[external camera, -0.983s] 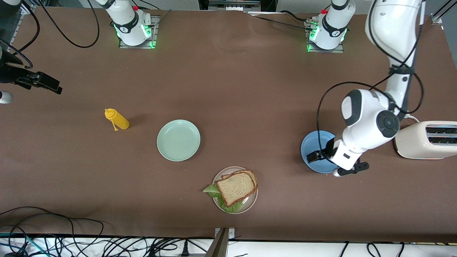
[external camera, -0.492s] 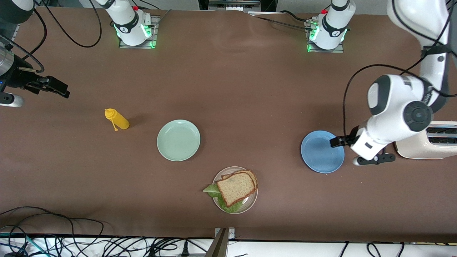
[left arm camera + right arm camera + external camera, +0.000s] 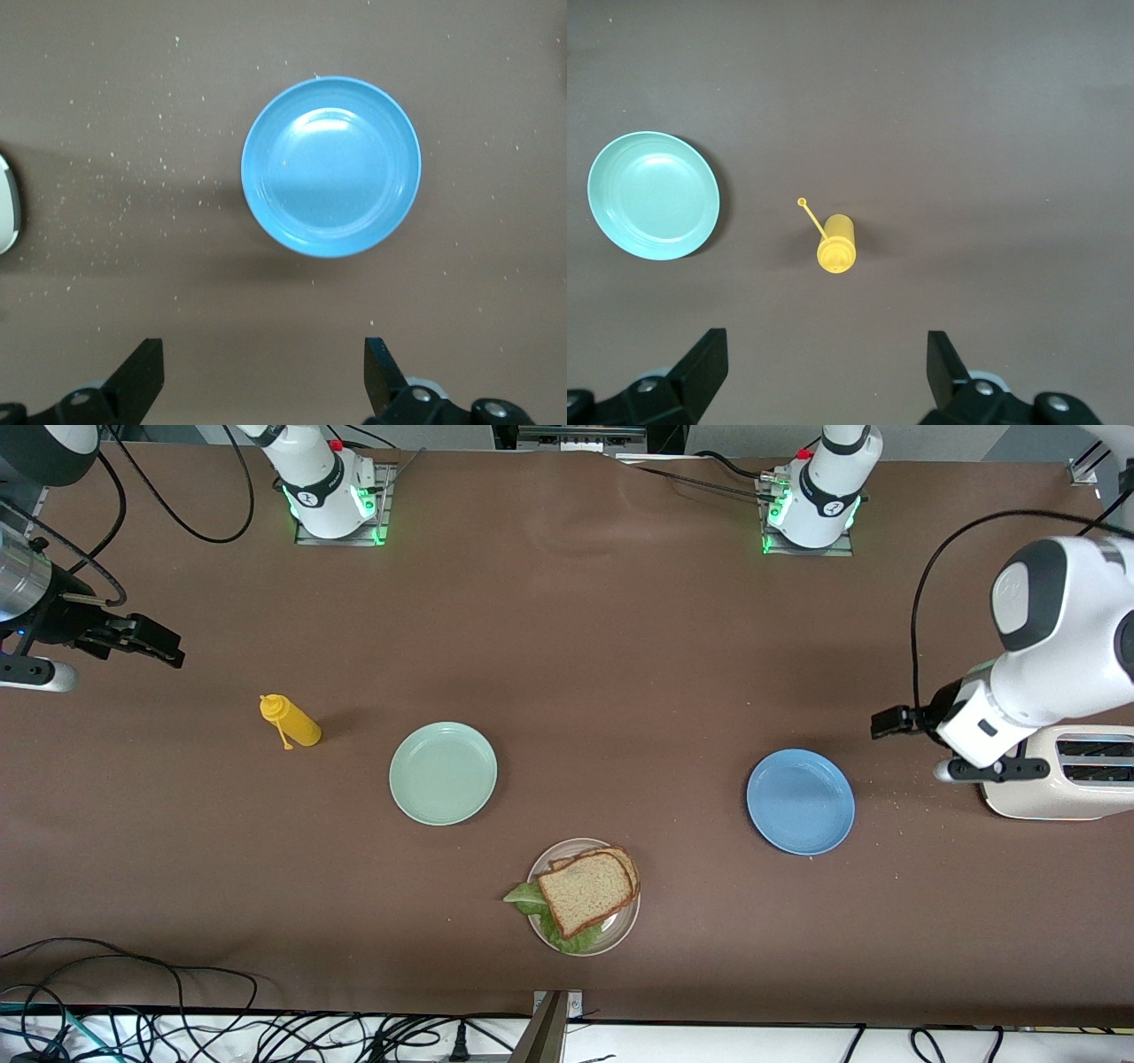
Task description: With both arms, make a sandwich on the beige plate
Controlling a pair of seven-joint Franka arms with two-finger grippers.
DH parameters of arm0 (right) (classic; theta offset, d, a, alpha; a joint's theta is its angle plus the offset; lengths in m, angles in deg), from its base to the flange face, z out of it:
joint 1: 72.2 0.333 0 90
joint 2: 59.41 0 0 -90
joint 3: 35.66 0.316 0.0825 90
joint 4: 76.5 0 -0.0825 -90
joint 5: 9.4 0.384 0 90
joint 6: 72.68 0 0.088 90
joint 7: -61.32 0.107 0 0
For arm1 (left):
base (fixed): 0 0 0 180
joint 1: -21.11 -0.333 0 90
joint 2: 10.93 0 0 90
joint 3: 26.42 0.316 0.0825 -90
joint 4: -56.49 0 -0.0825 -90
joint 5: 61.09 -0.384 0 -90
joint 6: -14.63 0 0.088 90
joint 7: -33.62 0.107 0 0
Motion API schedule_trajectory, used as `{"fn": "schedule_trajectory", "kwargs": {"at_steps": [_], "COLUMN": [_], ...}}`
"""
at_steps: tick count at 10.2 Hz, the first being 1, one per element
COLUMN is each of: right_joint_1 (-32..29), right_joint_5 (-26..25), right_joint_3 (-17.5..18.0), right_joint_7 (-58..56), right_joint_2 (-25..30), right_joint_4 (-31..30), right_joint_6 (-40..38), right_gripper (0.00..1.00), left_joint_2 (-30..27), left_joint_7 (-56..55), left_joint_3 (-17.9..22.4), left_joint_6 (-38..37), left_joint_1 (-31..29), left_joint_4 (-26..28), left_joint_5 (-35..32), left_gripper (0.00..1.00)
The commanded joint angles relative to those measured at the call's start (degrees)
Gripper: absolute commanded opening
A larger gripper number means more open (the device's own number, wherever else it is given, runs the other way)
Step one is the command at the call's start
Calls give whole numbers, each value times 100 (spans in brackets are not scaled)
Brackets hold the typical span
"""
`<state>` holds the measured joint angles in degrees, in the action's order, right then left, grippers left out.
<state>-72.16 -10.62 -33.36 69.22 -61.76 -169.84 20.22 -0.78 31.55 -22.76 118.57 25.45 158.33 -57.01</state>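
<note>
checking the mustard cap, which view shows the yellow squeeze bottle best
The right wrist view: the yellow squeeze bottle sits mid-frame, seen from above, cap tether visible. The front view shows it smaller, from the side. The left wrist view misses it.

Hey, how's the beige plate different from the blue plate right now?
The beige plate carries the sandwich, with lettuce hanging over its rim; the blue plate holds nothing. The beige plate lies nearer the front camera, the blue plate farther from it and toward the left arm's end of the table. Both are round, shallow-rimmed, flat on the table, with no gripper touching either.
</note>
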Motion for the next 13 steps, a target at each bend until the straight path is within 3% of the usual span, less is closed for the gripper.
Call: {"fn": "schedule_trajectory", "kwargs": {"at_steps": [1, 7, 11, 13], "right_joint_1": [-13, -30, -30, -30], "right_joint_5": [-89, 139, 122, 122], "right_joint_3": [60, 43, 16, 16], "right_joint_7": [62, 71, 36, 54], "right_joint_2": [68, 120, 173, 164], "right_joint_4": [-106, -395, -396, -370], "right_joint_6": [61, 457, 317, 307], "right_gripper": [100, 100, 100, 100], "left_joint_2": [-592, -1058, -1060, -999], "left_joint_7": [101, 31, 154, 154], "left_joint_3": [-58, -67, -751, -753], "left_joint_6": [-294, -488, -952, -1672], "left_joint_1": [-301, -355, -636, -627], "left_joint_4": [197, -120, -523, -892], "left_joint_5": [-320, -338, -698, -698], "left_gripper": [100, 100, 100, 100]}}
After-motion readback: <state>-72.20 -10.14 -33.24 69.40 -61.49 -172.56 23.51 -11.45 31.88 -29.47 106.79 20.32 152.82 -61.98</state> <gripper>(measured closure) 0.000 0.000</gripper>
